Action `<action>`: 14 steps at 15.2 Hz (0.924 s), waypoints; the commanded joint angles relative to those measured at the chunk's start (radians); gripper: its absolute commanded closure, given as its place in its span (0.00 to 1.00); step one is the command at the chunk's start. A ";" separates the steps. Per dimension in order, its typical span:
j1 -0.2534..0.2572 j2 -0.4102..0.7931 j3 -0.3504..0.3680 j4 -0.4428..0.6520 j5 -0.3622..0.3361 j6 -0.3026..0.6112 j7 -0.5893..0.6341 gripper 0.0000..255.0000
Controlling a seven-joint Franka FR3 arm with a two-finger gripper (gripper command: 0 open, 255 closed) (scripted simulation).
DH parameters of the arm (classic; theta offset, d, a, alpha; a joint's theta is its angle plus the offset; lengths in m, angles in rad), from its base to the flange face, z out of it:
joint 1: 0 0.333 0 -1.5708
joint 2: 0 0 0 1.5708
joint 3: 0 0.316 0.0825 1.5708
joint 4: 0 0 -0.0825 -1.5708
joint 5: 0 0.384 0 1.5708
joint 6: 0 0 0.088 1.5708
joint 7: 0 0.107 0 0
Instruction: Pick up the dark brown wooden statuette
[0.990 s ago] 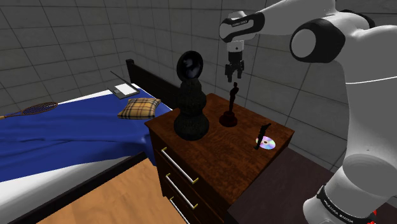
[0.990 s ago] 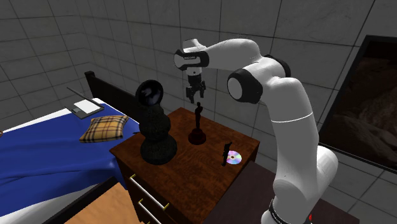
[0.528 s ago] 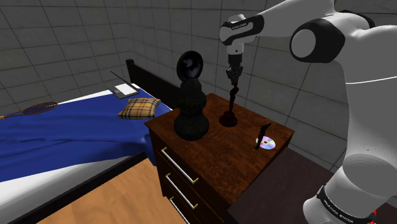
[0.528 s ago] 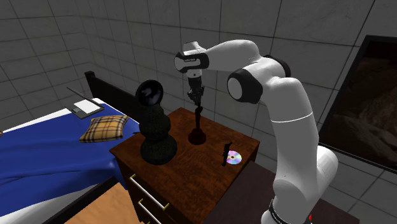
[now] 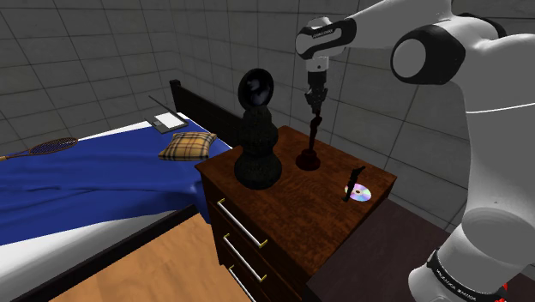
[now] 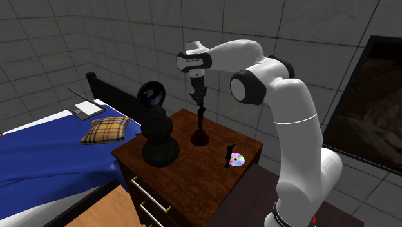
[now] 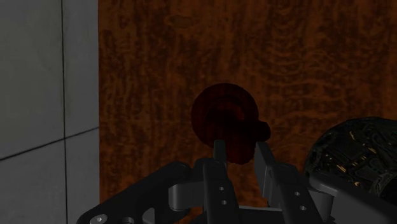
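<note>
In the shoulder view, the gripper (image 5: 315, 110) is seen at the top of the dark brown statuette (image 5: 309, 153), which stands upright on the wooden nightstand (image 5: 283, 202). In the second exterior view, the gripper (image 6: 200, 98) is placed over the statuette's (image 6: 200, 129) head. In the wrist view, the 2 fingers (image 7: 219, 153) are drawn close together, with the statuette's (image 7: 222, 121) upper part clasped between them.

There is one slim dark brown statuette (image 5: 309, 160) on a round base, one tall black bulbous sculpture (image 5: 257, 159) topped by a glossy sphere, one shiny silver disc (image 5: 360, 194) and one small black upright piece (image 5: 351, 182), all on one dark wooden surface (image 5: 283, 206). One blue bed (image 5: 86, 189) carries one tan plaid cushion (image 5: 187, 145), one racket (image 5: 47, 146) and one flat white pad (image 5: 165, 120).
</note>
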 commanded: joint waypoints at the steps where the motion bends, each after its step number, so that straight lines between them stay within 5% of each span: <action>1: -0.001 0.000 0.000 0.025 0.000 -0.024 0.000 1.00; 14: -0.011 0.016 -0.001 0.216 0.002 -0.198 -0.003 1.00</action>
